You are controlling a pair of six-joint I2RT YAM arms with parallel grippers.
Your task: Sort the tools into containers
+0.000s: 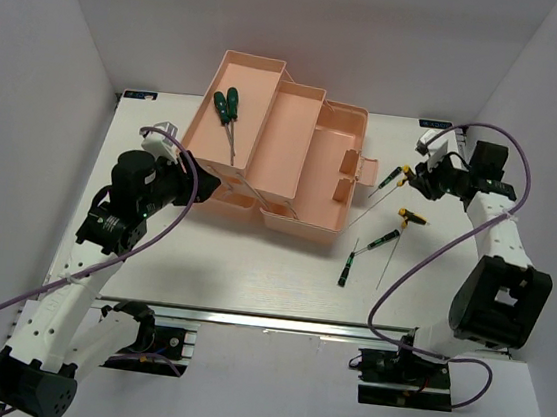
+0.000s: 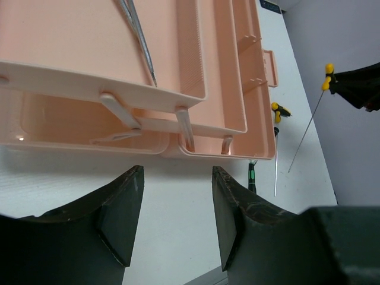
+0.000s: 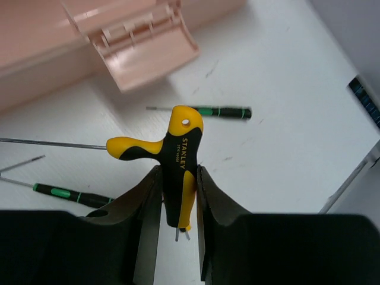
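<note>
My right gripper (image 3: 178, 196) is shut on a yellow-black T-handle screwdriver (image 3: 179, 148) and holds it above the table right of the salmon-pink toolbox (image 1: 290, 154); in the top view this gripper (image 1: 415, 179) is at the far right. Two dark green screwdrivers (image 1: 227, 107) lie in the toolbox's raised left tray (image 1: 260, 65). A second yellow-black T-handle (image 1: 410, 218) and slim black-green screwdrivers (image 1: 383, 241) (image 1: 348, 267) lie on the table. My left gripper (image 2: 176, 208) is open and empty just in front of the toolbox's left trays (image 2: 89, 59); it also shows in the top view (image 1: 191, 165).
The toolbox's latch flap (image 3: 142, 41) lies close left of the held tool. Slim black-green screwdrivers (image 3: 222, 111) (image 3: 71, 195) lie on the table below my right gripper. White walls enclose the table on three sides.
</note>
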